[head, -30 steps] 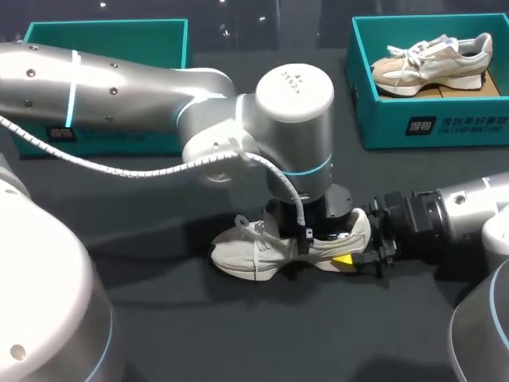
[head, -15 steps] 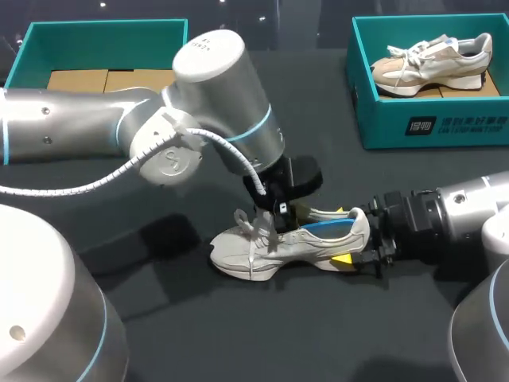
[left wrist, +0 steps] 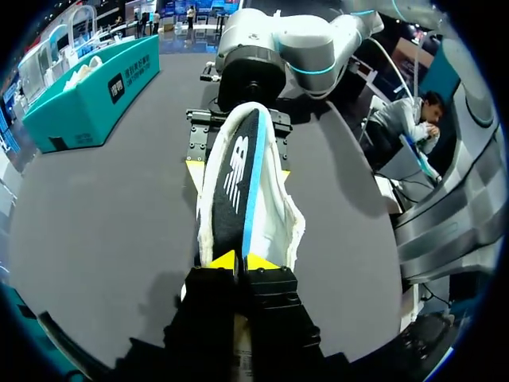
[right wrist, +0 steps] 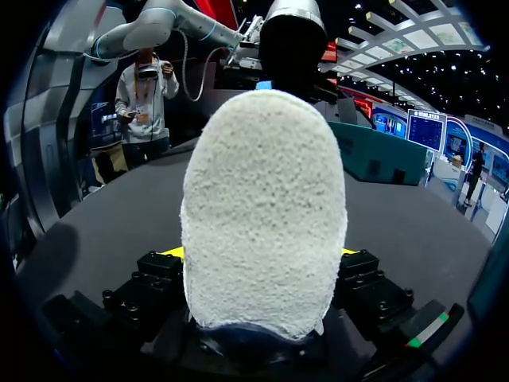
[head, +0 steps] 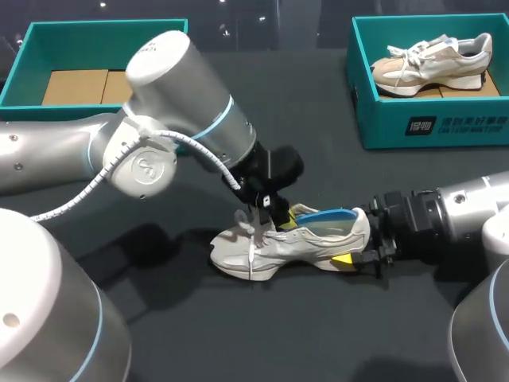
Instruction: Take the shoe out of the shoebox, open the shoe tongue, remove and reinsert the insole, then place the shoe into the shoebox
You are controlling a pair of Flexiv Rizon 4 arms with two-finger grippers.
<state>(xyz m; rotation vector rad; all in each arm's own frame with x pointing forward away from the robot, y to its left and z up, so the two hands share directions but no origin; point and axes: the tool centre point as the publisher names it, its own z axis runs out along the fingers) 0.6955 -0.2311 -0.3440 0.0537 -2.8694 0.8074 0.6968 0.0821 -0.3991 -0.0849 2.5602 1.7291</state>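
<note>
Robot lab or demo station, staged for shoe handling. Dark matte tabletop (head: 262,334). Two grey jointed arms work it: left arm (head: 159,135), right arm (head: 461,215). At the far edge, two open teal boxes: left shoebox (head: 103,36) with bare cardboard inside, right shoebox (head: 433,119) holding a boxed shoe (head: 433,60). A similar pale shoe (head: 294,243) lies mid-tabletop.

Overhead, the left arm (head: 159,119) covers a corner of the left shoebox (head: 103,36); the right shoebox (head: 413,119) runs off the edge. From the right wrist, the shoe's (right wrist: 262,207) heel hides most of the yellow fingertips (right wrist: 173,252).
</note>
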